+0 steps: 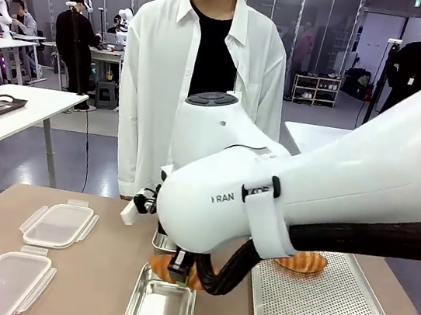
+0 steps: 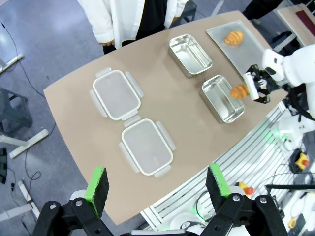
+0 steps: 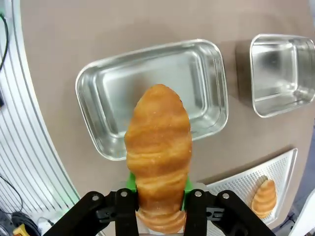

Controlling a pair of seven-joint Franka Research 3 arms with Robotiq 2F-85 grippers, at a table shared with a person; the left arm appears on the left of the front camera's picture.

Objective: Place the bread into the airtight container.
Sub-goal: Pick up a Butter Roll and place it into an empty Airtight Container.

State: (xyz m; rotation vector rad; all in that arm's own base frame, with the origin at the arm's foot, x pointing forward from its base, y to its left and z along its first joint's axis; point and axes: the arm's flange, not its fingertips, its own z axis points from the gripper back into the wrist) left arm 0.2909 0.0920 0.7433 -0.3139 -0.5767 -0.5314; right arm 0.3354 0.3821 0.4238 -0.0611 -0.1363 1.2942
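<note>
**Lower centre, right wrist view: bread gripped above steel container**

At lower centre of the right wrist view, the right end effector (image 3: 158, 194) is clenched on the bread (image 3: 158, 147). Its green pads pinch the lower third. The bread hangs over the near airtight container (image 3: 98, 98), not yet inside.

Bread: croissant shape, golden, ridged crust, tapered ends. Judged light, soft and flaky, and likely to crush under a hard squeeze. Best held across the thick body with mild force.

Container: rectangular stainless pan with rounded corners and a rolled rim, shiny and rigid. A second pan (image 3: 283, 73) lies upper right. A second croissant (image 3: 265, 197) rests on the perforated metal tray (image 3: 231, 189), lower right.

Left wrist view: two translucent plastic lids (image 2: 115, 94) with clip flaps lie centre-left on the matte brown worktop (image 2: 187, 128). The left end effector (image 2: 156, 183) is released and empty at the bottom edge.
</note>
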